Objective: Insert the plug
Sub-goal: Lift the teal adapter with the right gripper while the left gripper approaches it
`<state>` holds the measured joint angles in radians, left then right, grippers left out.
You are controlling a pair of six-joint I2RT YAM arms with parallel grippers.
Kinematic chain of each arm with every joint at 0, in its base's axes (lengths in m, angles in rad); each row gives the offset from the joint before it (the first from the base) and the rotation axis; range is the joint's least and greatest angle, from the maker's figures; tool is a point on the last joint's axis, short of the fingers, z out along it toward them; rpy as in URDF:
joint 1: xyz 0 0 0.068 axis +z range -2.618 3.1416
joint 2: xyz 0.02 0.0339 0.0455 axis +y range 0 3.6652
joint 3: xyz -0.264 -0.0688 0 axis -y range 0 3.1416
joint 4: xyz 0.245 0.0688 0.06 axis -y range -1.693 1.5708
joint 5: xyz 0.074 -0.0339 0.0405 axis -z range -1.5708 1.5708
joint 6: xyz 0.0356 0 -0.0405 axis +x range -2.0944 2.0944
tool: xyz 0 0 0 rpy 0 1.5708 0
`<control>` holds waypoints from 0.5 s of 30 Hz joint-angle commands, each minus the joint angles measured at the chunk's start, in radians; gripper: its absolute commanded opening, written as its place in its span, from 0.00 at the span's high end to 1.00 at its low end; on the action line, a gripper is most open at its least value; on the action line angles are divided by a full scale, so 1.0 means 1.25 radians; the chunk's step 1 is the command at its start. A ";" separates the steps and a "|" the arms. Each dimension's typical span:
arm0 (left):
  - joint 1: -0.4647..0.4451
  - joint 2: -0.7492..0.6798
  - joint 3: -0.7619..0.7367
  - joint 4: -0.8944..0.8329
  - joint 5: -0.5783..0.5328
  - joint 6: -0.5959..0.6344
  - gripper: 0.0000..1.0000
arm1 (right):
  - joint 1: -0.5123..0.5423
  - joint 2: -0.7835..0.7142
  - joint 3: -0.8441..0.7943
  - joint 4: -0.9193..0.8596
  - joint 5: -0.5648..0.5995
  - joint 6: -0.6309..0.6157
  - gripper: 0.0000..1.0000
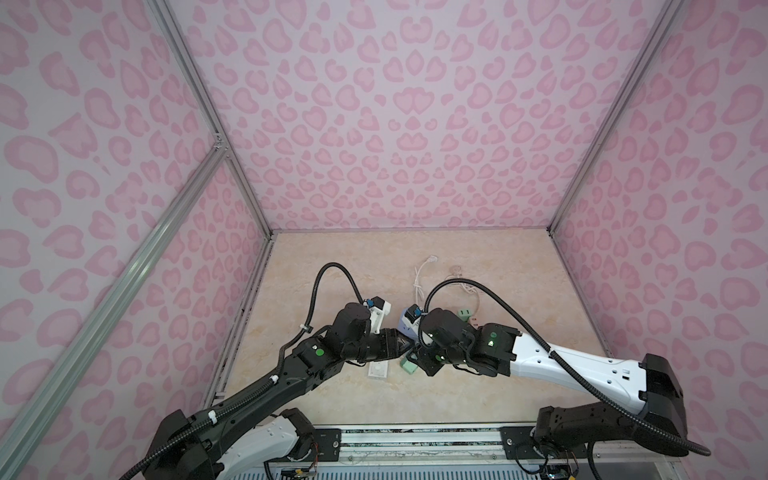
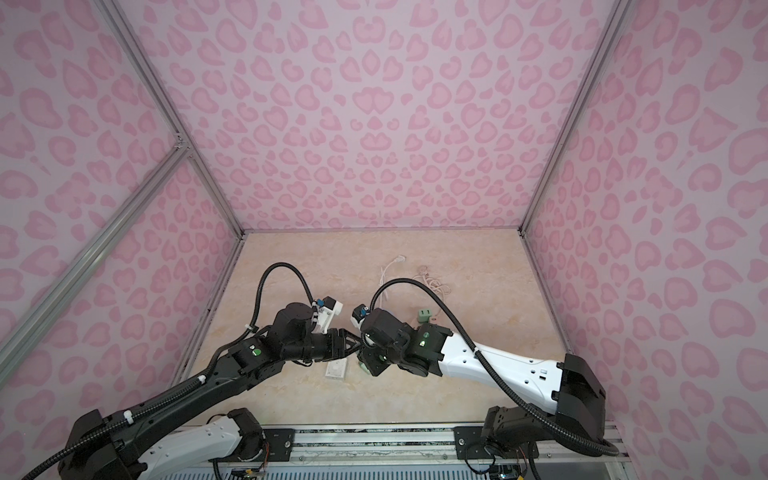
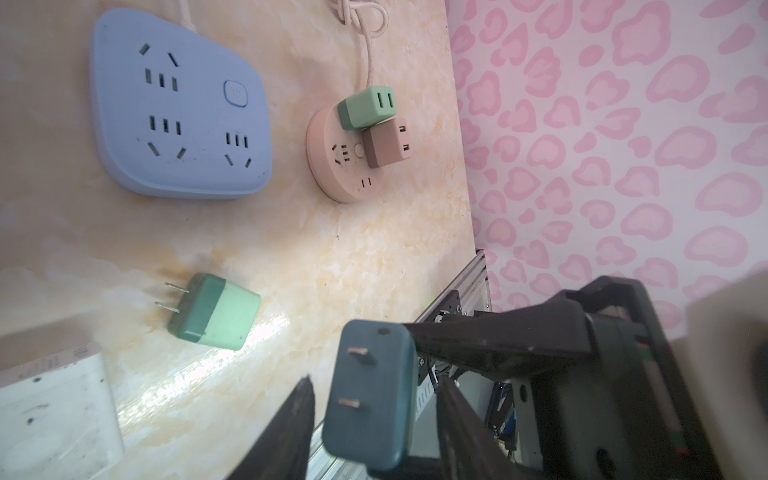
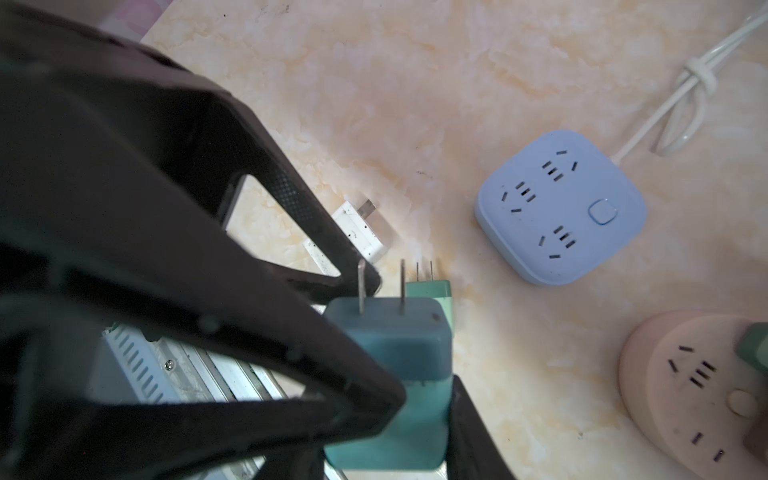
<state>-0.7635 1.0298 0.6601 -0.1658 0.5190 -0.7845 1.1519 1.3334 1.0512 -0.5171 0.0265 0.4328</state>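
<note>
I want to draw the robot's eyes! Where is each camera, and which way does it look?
Top views: up high, looking down on the beige marbled table; left arm and right arm show.
Left wrist: looks past the left gripper at the dark teal boxy plug.
Right wrist: looks past the right gripper clamping that plug.
Wrist views share the blue square power strip.

Marble tabletop (image 3: 332, 257), blue power strip (image 3: 178, 108), pink socket (image 3: 332, 178), green plug (image 3: 216, 311)
</note>
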 commanded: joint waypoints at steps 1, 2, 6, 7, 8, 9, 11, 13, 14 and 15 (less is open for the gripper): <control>0.001 -0.001 -0.006 0.025 0.003 -0.001 0.52 | 0.001 -0.008 0.000 0.018 -0.005 -0.010 0.90; 0.000 -0.001 -0.007 0.027 0.002 -0.003 0.53 | 0.001 -0.010 0.000 0.020 -0.008 -0.010 0.90; 0.000 0.004 -0.014 0.050 0.009 -0.014 0.57 | 0.002 -0.014 0.002 0.025 -0.014 -0.013 0.90; 0.000 0.006 -0.014 0.060 0.012 -0.017 0.59 | 0.001 -0.014 0.001 0.028 -0.012 -0.014 0.90; 0.000 0.009 -0.016 0.073 0.016 -0.021 0.62 | 0.001 -0.013 0.001 0.029 -0.010 -0.014 0.90; 0.000 0.013 -0.018 0.086 0.021 -0.026 0.63 | 0.001 -0.010 0.004 0.025 -0.008 -0.014 0.90; 0.000 0.023 -0.021 0.109 0.029 -0.032 0.70 | 0.001 -0.005 0.007 0.024 -0.002 -0.012 0.90; 0.000 0.034 -0.020 0.118 0.034 -0.035 0.76 | 0.001 0.001 0.010 0.029 -0.001 -0.012 0.90; 0.000 0.039 -0.018 0.118 0.036 -0.036 0.81 | 0.001 0.003 0.011 0.032 0.000 -0.010 0.90; 0.001 0.040 -0.016 0.119 0.037 -0.040 0.93 | 0.001 0.004 0.013 0.034 0.004 -0.006 0.90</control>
<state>-0.7631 1.0698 0.6395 -0.0757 0.5682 -0.8104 1.1507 1.3312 1.0573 -0.5358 0.0319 0.4294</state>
